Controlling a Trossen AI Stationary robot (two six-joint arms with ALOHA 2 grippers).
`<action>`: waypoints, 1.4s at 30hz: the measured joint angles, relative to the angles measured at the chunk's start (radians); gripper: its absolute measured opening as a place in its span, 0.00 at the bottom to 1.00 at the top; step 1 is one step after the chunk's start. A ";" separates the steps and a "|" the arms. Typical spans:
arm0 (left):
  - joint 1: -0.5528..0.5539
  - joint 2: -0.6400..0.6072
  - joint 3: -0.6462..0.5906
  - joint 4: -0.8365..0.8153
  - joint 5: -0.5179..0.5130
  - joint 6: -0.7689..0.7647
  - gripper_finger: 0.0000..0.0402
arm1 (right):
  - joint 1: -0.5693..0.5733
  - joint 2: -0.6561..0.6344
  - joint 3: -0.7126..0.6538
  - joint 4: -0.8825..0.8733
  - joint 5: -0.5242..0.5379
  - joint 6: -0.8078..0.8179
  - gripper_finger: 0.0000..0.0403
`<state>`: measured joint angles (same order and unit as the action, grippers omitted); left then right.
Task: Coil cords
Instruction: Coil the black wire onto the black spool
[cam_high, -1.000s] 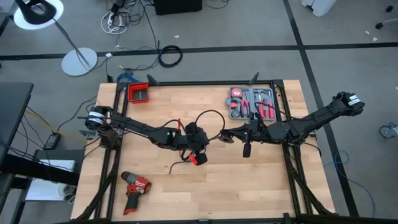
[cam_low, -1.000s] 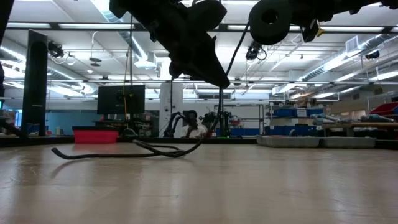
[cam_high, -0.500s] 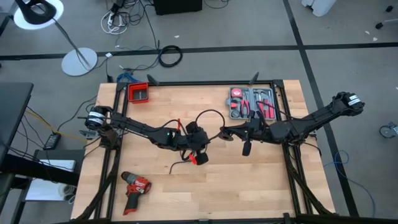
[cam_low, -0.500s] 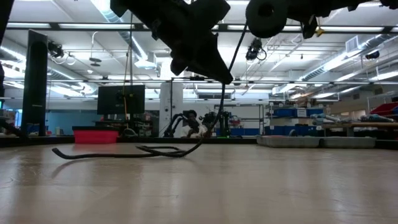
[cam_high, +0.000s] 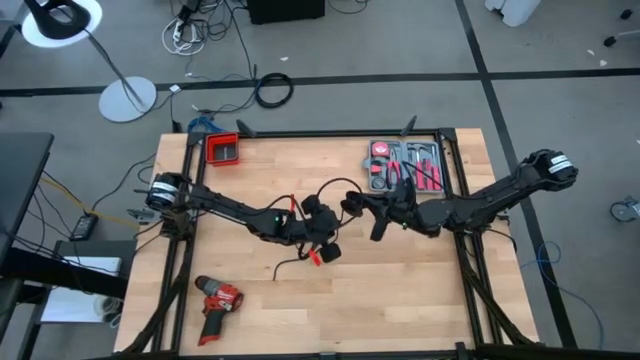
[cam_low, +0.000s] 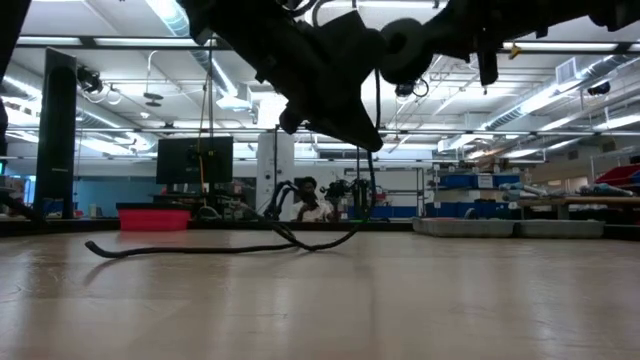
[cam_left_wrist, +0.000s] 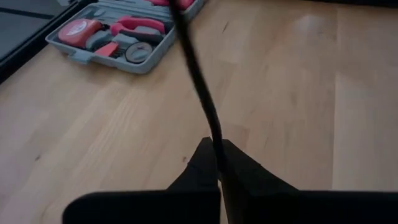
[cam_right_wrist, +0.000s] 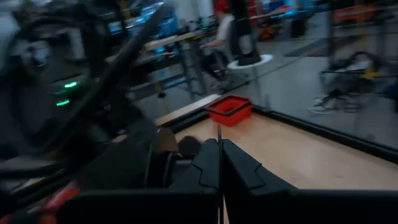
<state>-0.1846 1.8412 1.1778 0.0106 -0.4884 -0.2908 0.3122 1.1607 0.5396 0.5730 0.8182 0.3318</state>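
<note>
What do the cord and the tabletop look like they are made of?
The cord: thin, matte black, probably rubber or plastic sheathed; it droops in soft curves from the left hand, which pinches it. The tabletop: pale wood, likely butcher-block planks with a satin finish, going by the visible grain strips and faint sheen.

Light wooden table, plank top, black frame rails along edges. Red bin sits at far left corner. Open grey tool case with red-handled tools lies near far right side. Red drill lies on its side near front left corner, well apart from the rest. Thin black cord partly rests on the boards near table centre; in the low view its loose end trails flat along the surface, the rest rising off it.
</note>
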 joint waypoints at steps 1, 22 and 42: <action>-0.004 0.000 0.000 0.001 -0.010 -0.001 0.00 | -0.009 0.002 0.000 -0.001 0.024 0.016 0.00; 0.025 0.000 0.004 0.050 0.083 0.025 0.15 | -0.138 0.070 -0.001 0.047 -0.030 0.217 0.00; -0.001 0.000 0.212 -0.122 0.099 0.135 0.22 | -0.095 0.082 -0.001 -0.014 0.023 0.160 0.00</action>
<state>-0.1853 1.8412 1.3899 -0.1116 -0.3891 -0.1558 0.2169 1.2423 0.5388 0.5592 0.8407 0.4915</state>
